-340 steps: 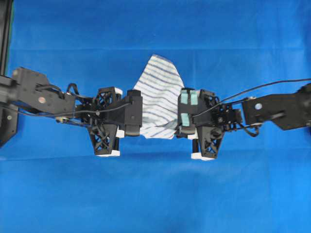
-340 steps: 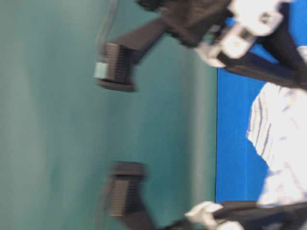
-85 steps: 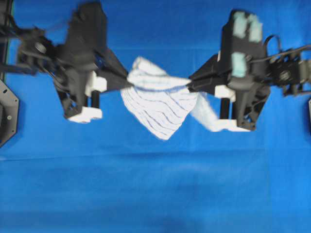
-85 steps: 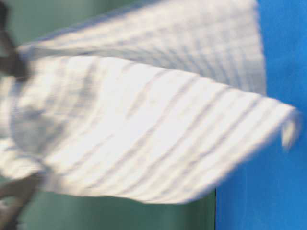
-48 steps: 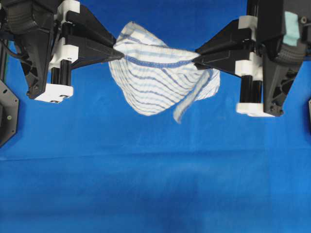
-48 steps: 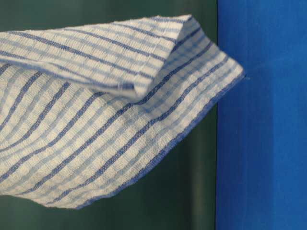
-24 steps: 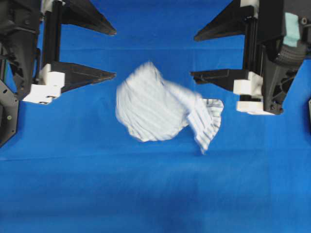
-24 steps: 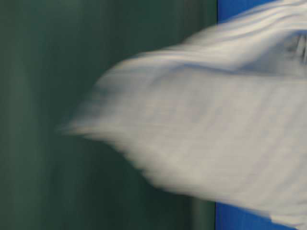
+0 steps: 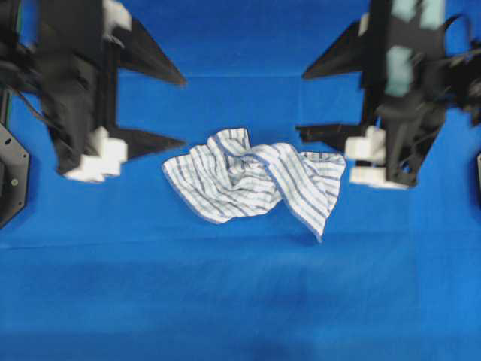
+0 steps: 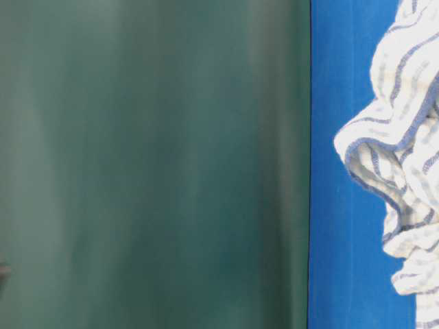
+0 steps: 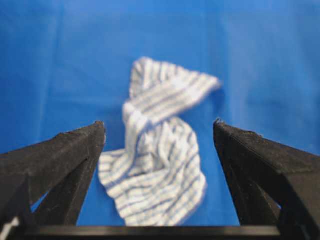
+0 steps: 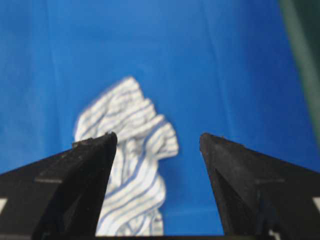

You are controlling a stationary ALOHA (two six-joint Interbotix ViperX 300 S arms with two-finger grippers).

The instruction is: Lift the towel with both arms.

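Thin white blue-striped cloth towel lies crumpled between left gripper and right gripper, both spread wide, empty. Soft, light, floppy; likely best pinched at its outer corners, nearest each gripper.

Overhead view: straight down on the blue table cover, both my arms in frame. Table-level view: turned sideways, close, catching the towel at its right edge. My 2 wrist views: each looking forward and down between my own fingers. All 4 views share the towel.
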